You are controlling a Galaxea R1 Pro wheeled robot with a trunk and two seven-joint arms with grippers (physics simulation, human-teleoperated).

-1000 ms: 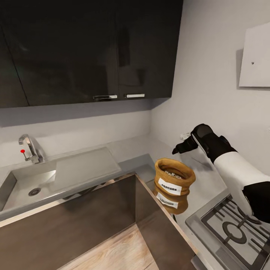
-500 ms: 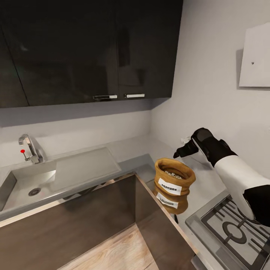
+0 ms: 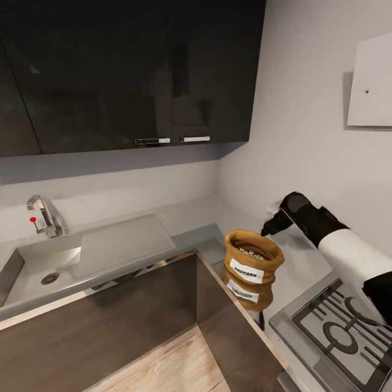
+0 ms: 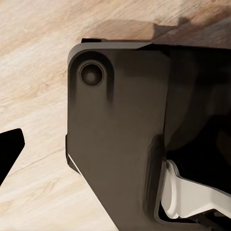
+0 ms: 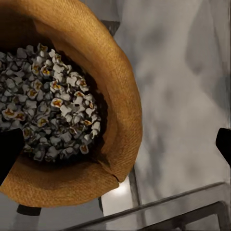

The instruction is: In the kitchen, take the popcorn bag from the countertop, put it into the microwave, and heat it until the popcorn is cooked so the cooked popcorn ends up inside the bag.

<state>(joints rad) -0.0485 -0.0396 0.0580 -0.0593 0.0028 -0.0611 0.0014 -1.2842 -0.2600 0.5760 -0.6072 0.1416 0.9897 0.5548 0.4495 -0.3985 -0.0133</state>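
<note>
Right gripper (image 3: 268,227) open, straddling the popcorn bag (image 3: 253,261) rolled rim (image 5: 122,96). Recommend descending squarely before closing. Left gripper state indeterminate.

Soft, even light fills the head view, bright on the grey walls, while the glossy upper cabinets (image 3: 130,76) stay dark with faint reflections. The polished desk (image 3: 296,267) mirrors the bag (image 3: 253,256) just below it, and a soft shadow lies under the cabinets along the wall. The right wrist view is slightly soft up close, with pale mottled glare on the desk beside the bag's rim (image 5: 122,120); the left wrist view shows a blurred dark shadow on the wood floor (image 4: 33,72).
</note>
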